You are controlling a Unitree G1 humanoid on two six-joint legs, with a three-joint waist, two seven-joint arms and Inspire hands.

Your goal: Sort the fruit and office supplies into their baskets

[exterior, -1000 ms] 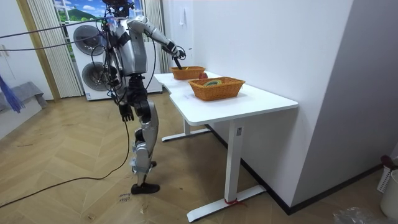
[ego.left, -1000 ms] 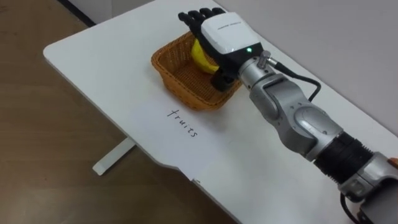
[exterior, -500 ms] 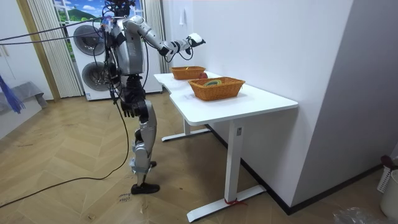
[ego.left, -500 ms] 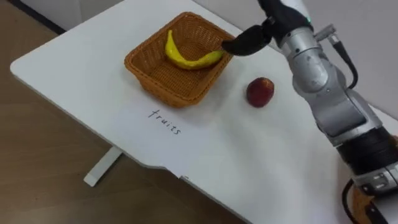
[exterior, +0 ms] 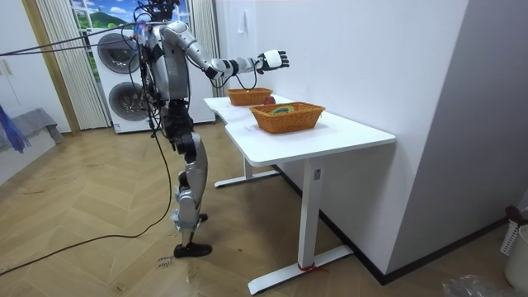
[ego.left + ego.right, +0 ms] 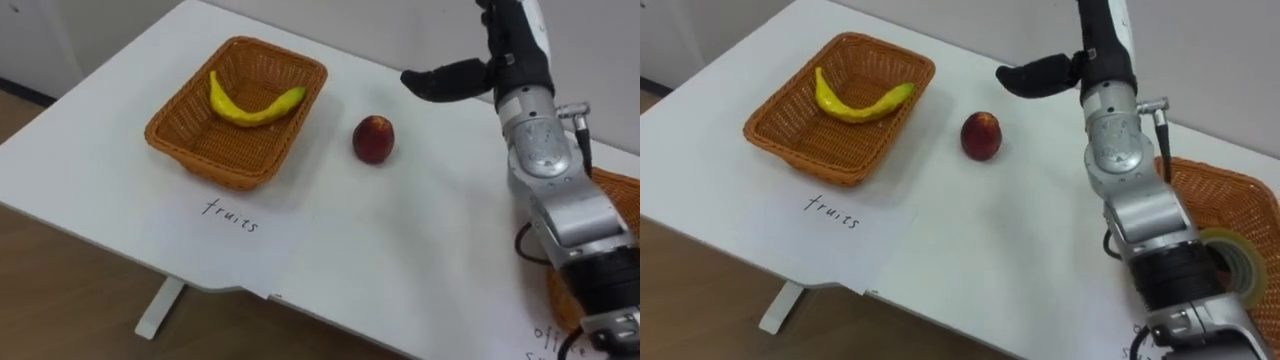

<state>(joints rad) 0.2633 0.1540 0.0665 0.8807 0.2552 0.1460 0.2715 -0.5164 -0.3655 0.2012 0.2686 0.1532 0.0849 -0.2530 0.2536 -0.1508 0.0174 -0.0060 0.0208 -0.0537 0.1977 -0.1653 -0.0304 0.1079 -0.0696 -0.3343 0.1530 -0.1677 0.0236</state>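
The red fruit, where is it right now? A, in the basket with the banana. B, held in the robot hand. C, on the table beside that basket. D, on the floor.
C: the red fruit lies on the white table just right of the basket that holds the banana, while the right robot hand is raised, open and empty.

Yellow banana (image 6: 250, 105) lying curved inside the woven fruit basket (image 6: 190, 150) at far left, red peach (image 6: 373, 138) sitting on the white counter (image 6: 400, 240) just right of it, second woven basket (image 6: 1220, 185) at right holding a tape roll (image 6: 1238, 258).
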